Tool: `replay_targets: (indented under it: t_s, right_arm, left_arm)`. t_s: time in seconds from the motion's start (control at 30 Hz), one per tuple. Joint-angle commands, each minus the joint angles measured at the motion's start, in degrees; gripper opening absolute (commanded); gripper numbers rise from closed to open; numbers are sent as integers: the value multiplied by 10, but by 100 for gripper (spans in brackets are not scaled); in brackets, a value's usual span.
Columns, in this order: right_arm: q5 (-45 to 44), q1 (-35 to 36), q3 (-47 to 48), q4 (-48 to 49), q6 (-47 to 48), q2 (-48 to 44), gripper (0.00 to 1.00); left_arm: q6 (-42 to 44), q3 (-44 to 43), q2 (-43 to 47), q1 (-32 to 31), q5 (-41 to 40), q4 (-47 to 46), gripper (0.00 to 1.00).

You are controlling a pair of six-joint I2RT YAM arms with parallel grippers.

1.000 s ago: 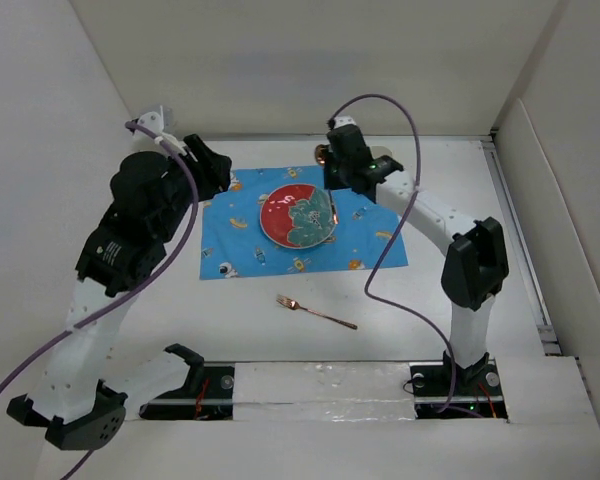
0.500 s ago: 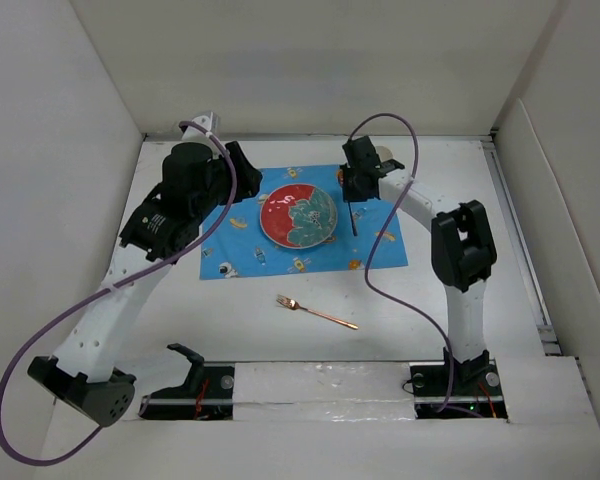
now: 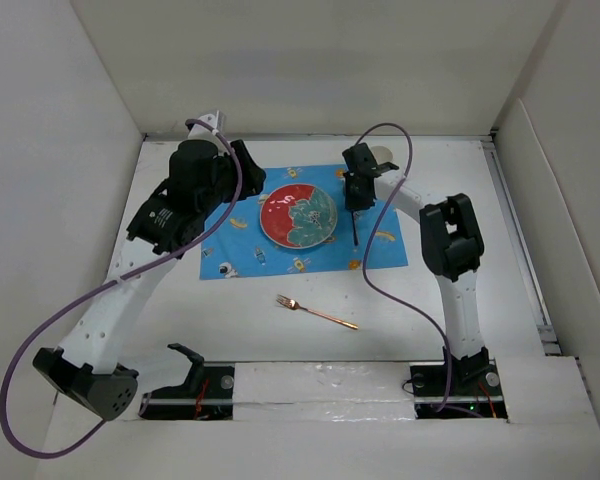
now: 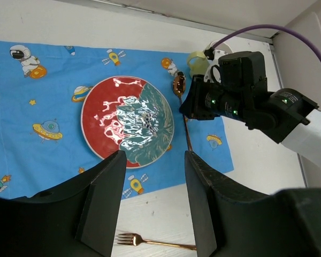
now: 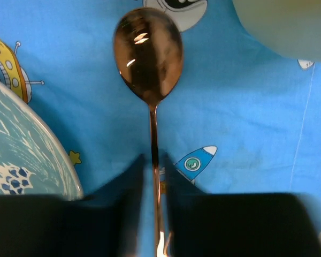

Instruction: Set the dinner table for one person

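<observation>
Enclosing the scene on three sides are plain white panels, the left wall (image 3: pixel 50 150) slanting in toward the back wall (image 3: pixel 320 70), and between them lies the dinner table (image 3: pixel 280 340), a matte white surface that fills the floor of the box from the arm bases to the far panel. A purple cable (image 3: pixel 40 370) loops off the left arm, whose left gripper (image 4: pixel 154 158) hangs over the left part of the blue cartoon-print cloth (image 3: pixel 230 255); its jaws stand well apart with nothing between them, the plate showing through the gap in the wrist view. The cloth lies flat on the far half of the table, and near its middle sits a round red and teal plate (image 3: pixel 298 216). Nearer the arm bases, off the cloth on bare white tabletop, a copper-coloured fork (image 3: pixel 317 312) lies at a slant. Just right of the plate a copper spoon (image 5: pixel 150 59) rests on the cloth, bowl toward the back wall. The right gripper (image 5: pixel 152 171) is low over its handle, a finger close on either side with only a slim gap; whether the pads press the handle cannot be told. A pale cup (image 4: pixel 198 63) stands beyond the spoon's bowl at the cloth's far right corner. The right wall (image 3: pixel 580 150) closes the box.
</observation>
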State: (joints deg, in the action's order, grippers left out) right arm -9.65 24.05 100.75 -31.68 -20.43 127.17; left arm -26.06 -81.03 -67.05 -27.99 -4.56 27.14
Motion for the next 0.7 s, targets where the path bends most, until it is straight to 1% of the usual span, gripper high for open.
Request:
replay_targets:
  t_s: [0.0,0.03,0.1,0.13,0.2,0.23,0.27,0.3,0.33,0.37,0.4,0.43,0.47,0.5,0.57,0.6,0.63,0.67]
  right_arm:
    - [-8,-1,10,-5,-13,-10,33]
    - [-4,-1,2,-1,-10,-19,38]
    - [7,-1,-17,4,-4,-57,44]
    - [9,-1,-25,5,-1,-72,45]
    - [16,5,-46,17,11,-130,46]
    - [19,13,-76,24,14,-152,45]
    - [30,18,-97,33,21,-175,37]
    - [62,33,-140,65,28,-245,0]
    - [62,33,-164,65,28,-246,0]
    - [92,56,-188,74,32,-267,0]
    - [127,72,-212,86,37,-305,0]
    - [144,89,-234,90,41,-318,0]
    - [152,131,-282,92,43,-334,0]
    - [151,153,-304,94,42,-345,0]
    - [139,195,-356,85,32,-374,0]
    - [140,234,-370,80,29,-381,15]
    - [143,252,-383,80,26,-391,26]
    - [139,271,-395,79,26,-393,35]
  left_arm:
    - [0,9,1,2,2,-26,45]
    - [0,9,0,2,1,-28,45]
    - [3,7,-1,2,-4,-29,45]
    - [6,5,-4,2,-5,-28,45]
    - [9,-4,-11,2,-9,-29,45]
    - [13,-9,-14,2,-12,-29,45]
    - [16,-17,-18,2,-15,-29,44]
    - [22,-27,-22,2,-18,-29,42]
    - [22,-27,-22,2,-18,-29,42]
    - [26,-38,-26,2,-19,-28,35]
    - [29,-42,-27,2,-20,-27,27]
    - [31,-47,-29,2,-20,-25,19]
    - [33,-54,-30,2,-23,-24,7]
    - [35,-56,-31,2,-25,-21,2]
    - [37,-63,-33,2,-33,-12,0]
    - [41,-65,-33,2,-37,-9,0]
    - [42,-67,-33,2,-39,-7,0]
    - [44,-71,-33,2,-43,-5,7]
